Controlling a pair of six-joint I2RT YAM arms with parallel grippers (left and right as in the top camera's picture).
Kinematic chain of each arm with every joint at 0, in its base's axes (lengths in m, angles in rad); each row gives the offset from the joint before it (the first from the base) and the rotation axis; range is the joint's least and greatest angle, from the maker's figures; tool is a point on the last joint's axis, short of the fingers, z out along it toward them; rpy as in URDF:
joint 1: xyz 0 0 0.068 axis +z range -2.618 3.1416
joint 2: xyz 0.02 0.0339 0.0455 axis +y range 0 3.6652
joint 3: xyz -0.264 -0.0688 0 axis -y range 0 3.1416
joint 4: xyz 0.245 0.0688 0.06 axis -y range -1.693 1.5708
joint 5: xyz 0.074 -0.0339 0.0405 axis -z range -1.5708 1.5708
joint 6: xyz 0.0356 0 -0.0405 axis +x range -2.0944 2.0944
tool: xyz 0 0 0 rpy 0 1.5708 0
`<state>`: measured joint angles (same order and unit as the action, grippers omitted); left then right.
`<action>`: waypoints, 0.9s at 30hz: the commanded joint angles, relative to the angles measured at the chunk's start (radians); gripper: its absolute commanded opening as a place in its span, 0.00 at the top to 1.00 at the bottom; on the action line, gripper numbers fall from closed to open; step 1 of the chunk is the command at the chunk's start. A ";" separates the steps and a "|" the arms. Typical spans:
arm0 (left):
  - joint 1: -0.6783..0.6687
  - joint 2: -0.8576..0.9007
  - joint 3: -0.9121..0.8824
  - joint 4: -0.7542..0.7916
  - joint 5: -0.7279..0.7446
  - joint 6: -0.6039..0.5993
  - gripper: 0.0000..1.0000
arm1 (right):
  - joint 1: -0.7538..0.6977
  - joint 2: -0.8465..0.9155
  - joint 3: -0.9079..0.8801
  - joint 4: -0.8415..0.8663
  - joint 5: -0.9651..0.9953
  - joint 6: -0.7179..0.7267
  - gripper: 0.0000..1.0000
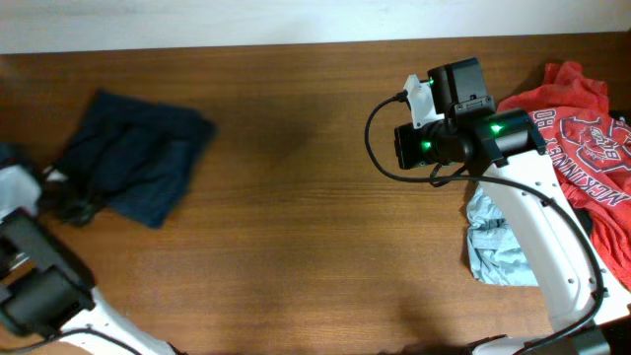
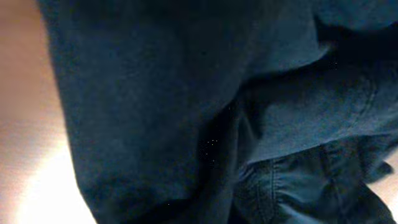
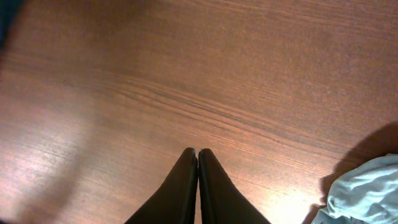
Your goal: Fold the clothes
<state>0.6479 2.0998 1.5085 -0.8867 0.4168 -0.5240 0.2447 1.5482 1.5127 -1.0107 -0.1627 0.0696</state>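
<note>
Right gripper [image 3: 198, 153], right wrist view: fingers pinched together w/ nothing between them, hanging over bare wood table [image 3: 186, 74]. A corner of a pale blue-grey cloth [image 3: 367, 193] shows at the near right, apart from the fingers. No navy fabric under this arm.

Left wrist view: frame is almost all dark navy clothes [image 2: 155, 99], very close to the lens, w/ layered folds and a stitched seam or hem at the lower right. A strip of table shows at the left edge. The fingers themselves aren't visible here, so can't tell if they're wide, narrow or pinching fabric.

Overhead: clothes are at the far left of the table, already folded into a rough rectangle. Left gripper [image 1: 67, 204] sits at the garment's near-left edge, gripping it; its opening is hidden by dark fabric and shadow. Right arm is well apart, over to the right, near a red shirt [image 1: 582, 138] and the pale cloth.

Judgement: late stage, already gripping the folded piece and moving it. To do it well, keep the folded layers together and lay the piece flat before letting go.
</note>
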 commanded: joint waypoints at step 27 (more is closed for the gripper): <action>0.375 -0.326 0.016 -0.063 0.301 0.234 0.30 | 0.003 0.003 0.002 -0.050 0.001 -0.058 0.88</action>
<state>1.0328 1.9305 1.4853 -0.9546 0.6594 -0.3561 0.2447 1.5482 1.5127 -1.0595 -0.1631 0.0212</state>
